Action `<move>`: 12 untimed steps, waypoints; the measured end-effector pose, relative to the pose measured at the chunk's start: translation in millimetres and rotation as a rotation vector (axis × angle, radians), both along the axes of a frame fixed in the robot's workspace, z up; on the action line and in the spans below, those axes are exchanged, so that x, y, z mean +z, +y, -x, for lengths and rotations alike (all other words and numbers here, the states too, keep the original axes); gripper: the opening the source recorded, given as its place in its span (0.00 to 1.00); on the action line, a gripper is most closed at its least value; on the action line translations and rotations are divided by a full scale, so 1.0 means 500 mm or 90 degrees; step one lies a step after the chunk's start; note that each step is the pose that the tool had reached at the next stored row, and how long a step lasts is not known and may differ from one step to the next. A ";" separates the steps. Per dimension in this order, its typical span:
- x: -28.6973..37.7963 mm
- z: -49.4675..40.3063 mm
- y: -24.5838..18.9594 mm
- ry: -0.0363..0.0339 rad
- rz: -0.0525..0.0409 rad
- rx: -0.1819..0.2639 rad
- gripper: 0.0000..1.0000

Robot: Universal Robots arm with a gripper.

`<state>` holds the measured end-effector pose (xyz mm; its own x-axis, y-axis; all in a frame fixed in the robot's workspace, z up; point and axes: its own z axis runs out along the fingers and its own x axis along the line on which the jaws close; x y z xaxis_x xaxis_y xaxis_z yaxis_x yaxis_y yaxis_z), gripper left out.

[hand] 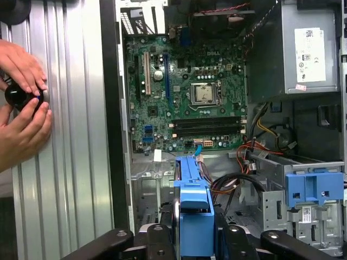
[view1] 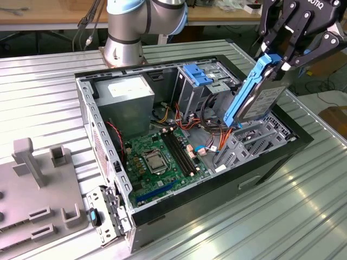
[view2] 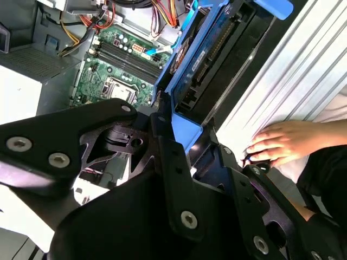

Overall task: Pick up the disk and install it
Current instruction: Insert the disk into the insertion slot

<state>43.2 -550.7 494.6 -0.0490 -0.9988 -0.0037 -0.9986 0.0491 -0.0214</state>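
One disk (view1: 263, 100) hung tilted above the grey drive bay (view1: 246, 142) of the open case (view1: 217, 197), clamped in your gripper (view1: 275, 60). You were mid-install; its blue rails (view1: 245, 92) were not yet square to the bay.

Blue-railed disk (view1: 264, 100) with grey labelled face, steeply tilted, aloft in the hand (view1: 277, 60).
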 end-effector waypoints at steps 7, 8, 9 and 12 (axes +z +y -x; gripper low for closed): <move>-0.009 -0.023 -0.0009 -0.0159 -0.0001 0.002 0.37; -0.010 -0.024 -0.0010 -0.0203 -0.0002 0.004 0.37; -0.011 -0.024 -0.0009 -0.0252 -0.0001 0.009 0.37; -0.015 -0.024 -0.0021 -0.0258 -0.0004 0.025 0.37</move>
